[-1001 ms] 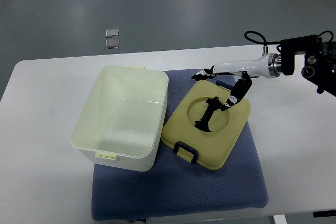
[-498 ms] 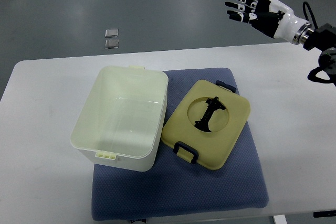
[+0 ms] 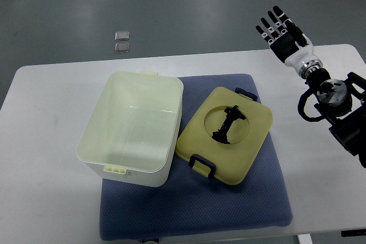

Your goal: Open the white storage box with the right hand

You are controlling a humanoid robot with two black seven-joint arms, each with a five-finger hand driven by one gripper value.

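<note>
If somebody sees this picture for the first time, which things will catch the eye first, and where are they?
The open white storage box stands on the left part of a blue mat, empty as far as one can see. Its lid lies flat on the mat beside it, to the right, leaning against nothing. At the upper right, the right hand is raised with fingers spread, holding nothing.

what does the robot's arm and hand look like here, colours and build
Only the right arm shows. Its right hand has black segmented fingers with white bands near the tips, a dark palm and a white shell down to the wrist. Below sits a silver metal wrist ring, then black forearm hardware with a looping black cable.
</note>
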